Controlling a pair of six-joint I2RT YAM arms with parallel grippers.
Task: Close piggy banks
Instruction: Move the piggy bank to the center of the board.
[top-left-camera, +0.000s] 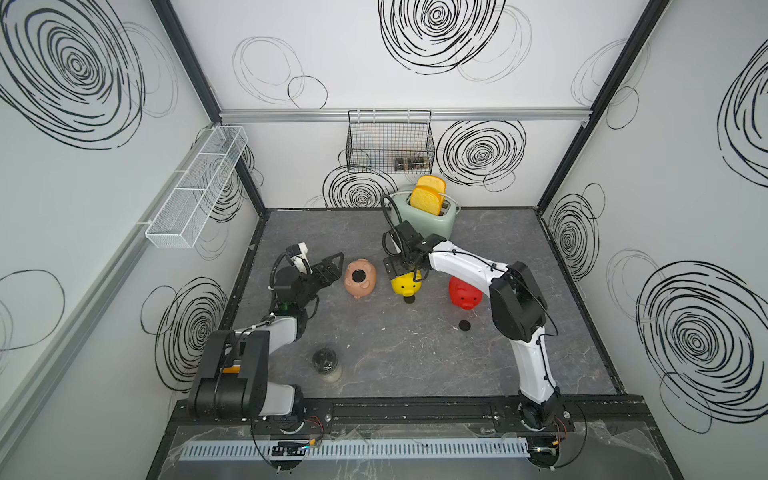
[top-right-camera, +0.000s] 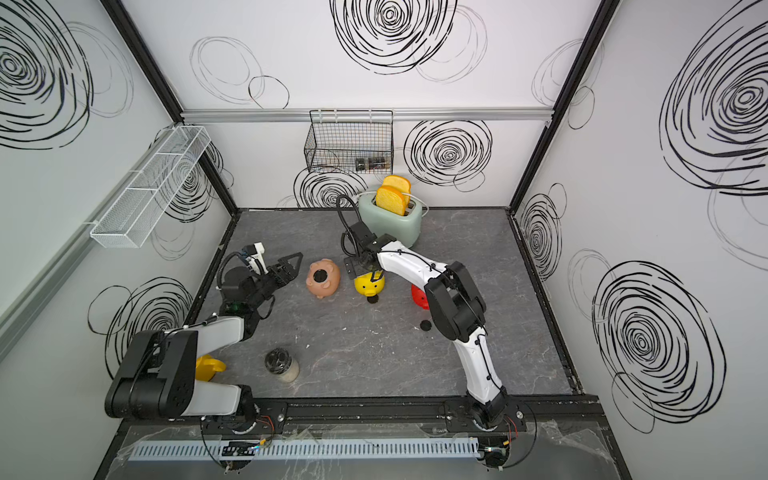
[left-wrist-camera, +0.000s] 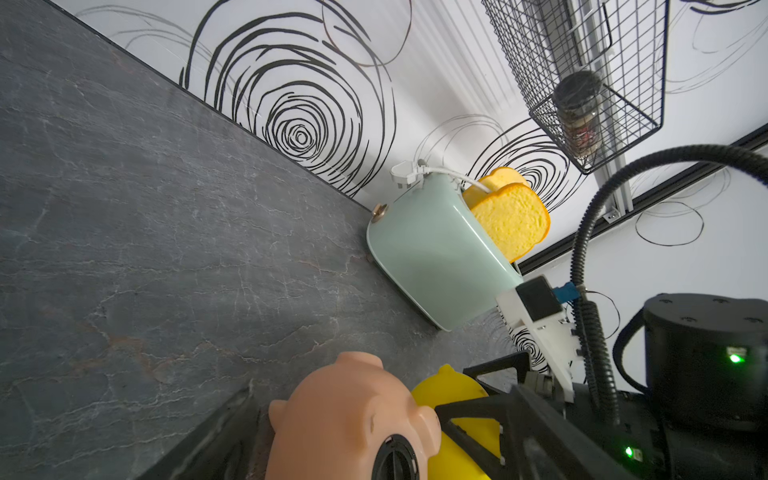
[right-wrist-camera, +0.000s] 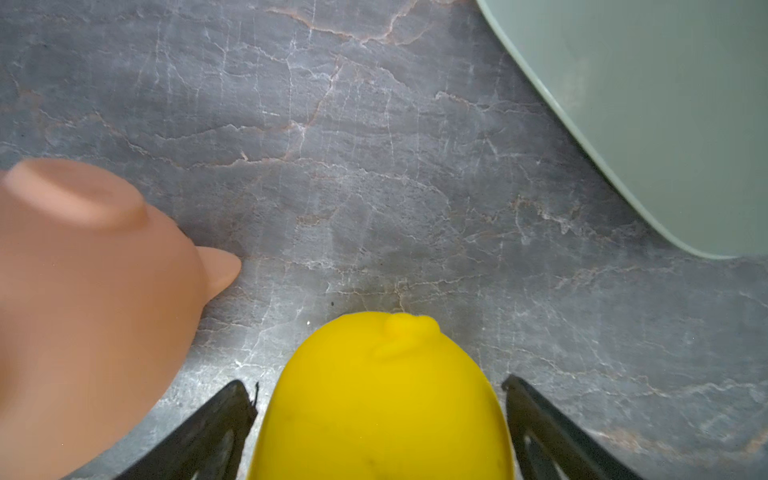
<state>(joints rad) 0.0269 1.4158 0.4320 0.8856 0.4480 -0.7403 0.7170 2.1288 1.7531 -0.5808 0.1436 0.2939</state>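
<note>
Finding the three piggy banks in a row across the middle of both top views: the pink piggy bank (top-left-camera: 360, 279) leftmost, belly hole turned upward; the yellow piggy bank (top-left-camera: 406, 284) in the centre; the red piggy bank (top-left-camera: 464, 294) rightmost, partly under the right arm. Judging all three as light, hollow, smooth plastic, slightly yielding and slick on the rounded flanks, so likely rolling or squirting out under a narrow pinch; favouring a hold across the widest part of the body, flanks squarely between the fingers. Seeing the right end effector (top-left-camera: 404, 270) spread wide and straddling the yellow one's rear, fingers (right-wrist-camera: 216, 428) just beside each flank in the right wrist view, not clamping. Seeing the left end effector (top-left-camera: 332, 269) gaping wide too, gripping nothing, just left of the pink one. Noting a seated plug (left-wrist-camera: 394, 459) apparently filling the pink belly hole; spotting a loose plug (top-left-camera: 409, 298) right against the yellow snout and a second loose plug (top-left-camera: 464, 325) lying below the red one on the tabletop (top-left-camera: 415, 365). Not making out anything inside the pigs. Turning to other containers: black wire basket (top-left-camera: 390, 141) at upper centre carrying a dark-lidded jar (left-wrist-camera: 577, 112); mint toaster (top-left-camera: 434, 226) holding two bread slices (top-left-camera: 428, 197); a black-lidded tabletop jar (top-left-camera: 327, 365) at lower left keeping something pale; white mesh shelf (top-left-camera: 195, 187) at left showing nothing inside
</note>
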